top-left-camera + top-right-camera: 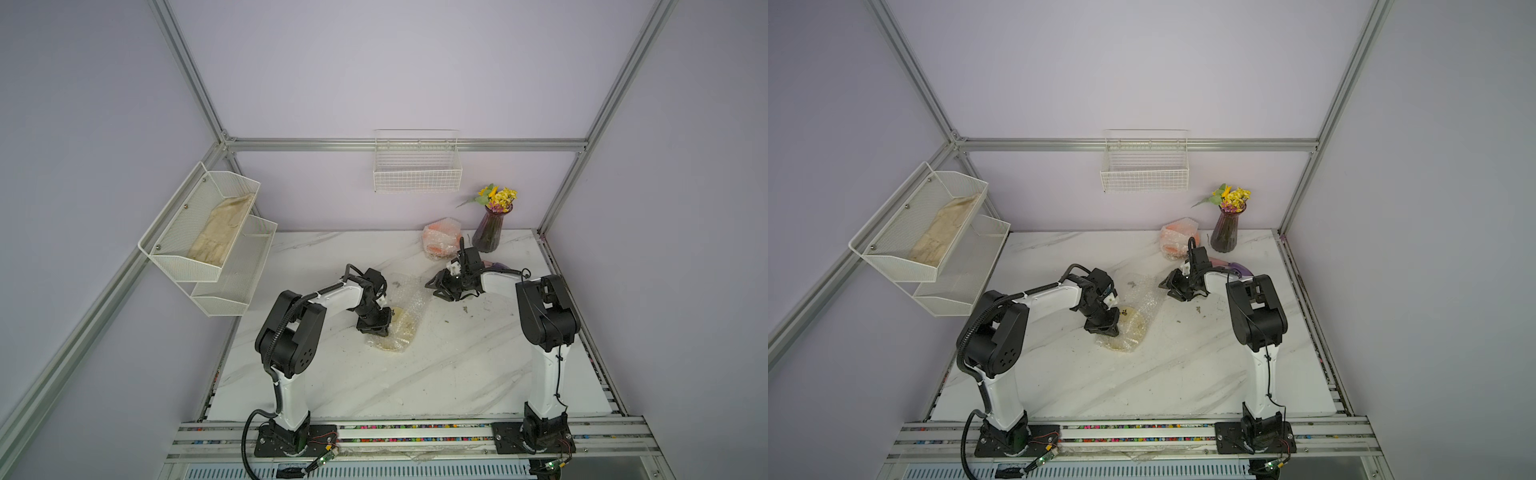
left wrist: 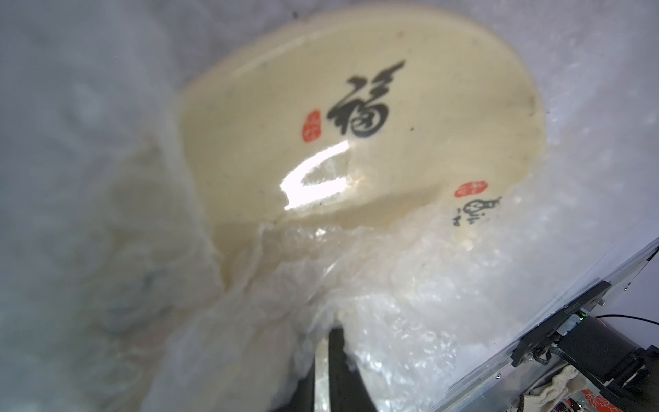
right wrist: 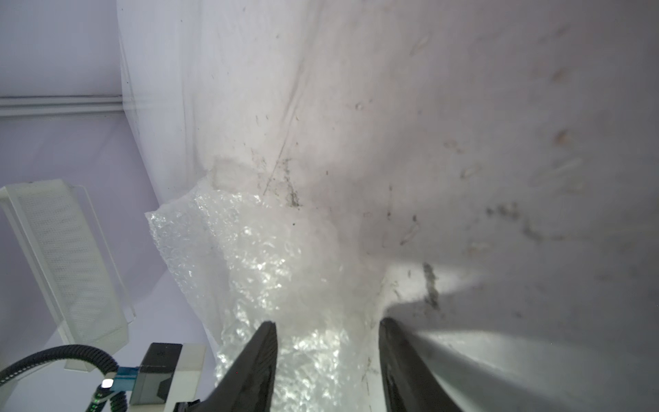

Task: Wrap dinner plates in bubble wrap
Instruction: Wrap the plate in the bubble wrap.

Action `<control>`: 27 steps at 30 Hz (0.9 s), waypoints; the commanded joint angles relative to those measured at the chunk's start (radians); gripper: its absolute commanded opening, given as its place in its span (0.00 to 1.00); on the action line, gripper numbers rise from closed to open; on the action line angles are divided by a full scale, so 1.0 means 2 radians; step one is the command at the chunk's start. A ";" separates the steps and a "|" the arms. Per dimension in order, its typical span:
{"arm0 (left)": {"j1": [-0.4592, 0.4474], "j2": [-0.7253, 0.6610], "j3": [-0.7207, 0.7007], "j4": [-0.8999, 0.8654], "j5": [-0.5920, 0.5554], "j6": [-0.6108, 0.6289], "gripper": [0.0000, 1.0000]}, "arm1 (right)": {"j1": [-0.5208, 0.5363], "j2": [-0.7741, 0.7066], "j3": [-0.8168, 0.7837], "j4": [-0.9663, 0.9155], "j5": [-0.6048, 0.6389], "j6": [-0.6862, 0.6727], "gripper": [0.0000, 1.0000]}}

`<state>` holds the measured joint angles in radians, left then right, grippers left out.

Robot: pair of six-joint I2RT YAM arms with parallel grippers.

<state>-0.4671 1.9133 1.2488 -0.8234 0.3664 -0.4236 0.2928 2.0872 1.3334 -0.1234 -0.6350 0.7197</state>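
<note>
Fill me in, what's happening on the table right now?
The left gripper is shut on a bunched edge of the bubble wrap, which lies partly folded over the cream plate at mid-table. The right gripper hovers open at the sheet's far end, gripping nothing. An orange plate sits already wrapped at the back, beside the vase. Much of the cream plate's face is uncovered.

1 plate (image 1: 402, 328) lies on bubble wrap (image 1: 409, 291), a wrapped plate (image 1: 442, 239) behind it, beside the vase (image 1: 490, 232).
</note>
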 commanded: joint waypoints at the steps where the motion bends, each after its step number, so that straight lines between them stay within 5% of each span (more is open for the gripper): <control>1: 0.007 0.038 -0.040 -0.040 -0.093 0.006 0.12 | 0.001 0.004 0.003 -0.008 0.035 -0.017 0.33; 7: 0.007 0.033 -0.040 -0.036 -0.095 0.007 0.12 | 0.000 -0.009 0.016 -0.011 0.043 -0.026 0.00; 12: 0.007 0.038 -0.029 -0.029 -0.088 0.008 0.11 | 0.026 -0.078 0.001 -0.044 0.046 -0.037 0.00; 18: 0.009 0.046 -0.030 -0.021 -0.086 0.005 0.08 | 0.116 -0.135 -0.036 -0.064 0.048 -0.016 0.00; 27: 0.024 0.040 -0.059 0.021 -0.041 -0.012 0.06 | 0.244 -0.111 -0.096 0.008 0.008 0.076 0.00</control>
<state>-0.4347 1.9079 1.2156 -0.7803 0.4240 -0.4347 0.7467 1.8263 1.1740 -0.1501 -0.5728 0.7940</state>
